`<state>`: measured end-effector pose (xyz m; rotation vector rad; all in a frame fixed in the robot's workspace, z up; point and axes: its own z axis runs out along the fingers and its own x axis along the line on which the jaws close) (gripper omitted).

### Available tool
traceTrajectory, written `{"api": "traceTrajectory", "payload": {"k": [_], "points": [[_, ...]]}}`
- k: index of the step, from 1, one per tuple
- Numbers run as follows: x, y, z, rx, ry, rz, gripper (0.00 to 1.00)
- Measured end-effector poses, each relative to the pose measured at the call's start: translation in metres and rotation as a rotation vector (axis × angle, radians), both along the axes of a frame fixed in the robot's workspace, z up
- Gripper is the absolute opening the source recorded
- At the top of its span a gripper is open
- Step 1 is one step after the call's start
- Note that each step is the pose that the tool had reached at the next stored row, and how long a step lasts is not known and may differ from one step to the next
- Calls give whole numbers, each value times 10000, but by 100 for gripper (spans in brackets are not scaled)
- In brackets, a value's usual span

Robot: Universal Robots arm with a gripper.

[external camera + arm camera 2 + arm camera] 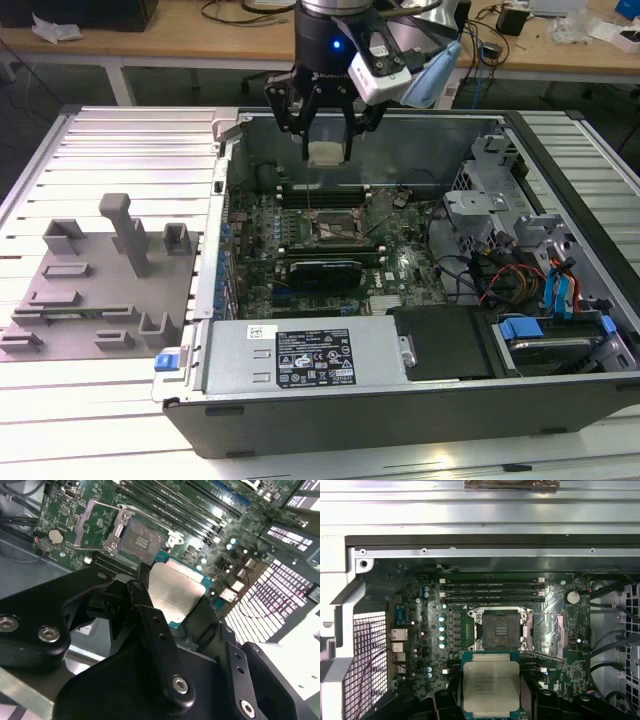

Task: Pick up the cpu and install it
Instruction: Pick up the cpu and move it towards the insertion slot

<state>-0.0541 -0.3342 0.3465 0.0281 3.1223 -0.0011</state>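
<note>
The gripper [172, 605] pinches the cpu [175, 590] by its edges, the silvery top showing in both wrist views. The chip hangs clear above the open socket [499, 630] on the green motherboard [555, 672], inside the open computer case [400, 420] on the counter [80, 400].

Pale wooden bench [150, 30] with cables [240, 12] behind a ribbed aluminium table [110, 150], dark floor [170, 85] between.

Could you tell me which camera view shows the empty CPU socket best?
The first wrist view: the socket faces it squarely, unobstructed. The second wrist view shows it obliquely, the exterior view from farther off.
</note>
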Motion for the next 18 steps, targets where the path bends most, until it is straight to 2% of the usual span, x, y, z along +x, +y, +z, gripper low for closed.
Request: {"api": "traceTrajectory", "payload": {"k": [1, 4, 7, 11, 13, 16, 18], "points": [[16, 0, -18, -14, 0, 0, 55], [95, 1, -133, -75, 0, 1, 55], [113, 4, -208, -89, 1, 1, 55], [133, 11, -374, -120, 1, 1, 55], [134, 18, -422, -124, 0, 8, 55], [153, 35, -529, -191, 1, 17, 55], [200, 52, -607, -221, 0, 57, 55]]}}
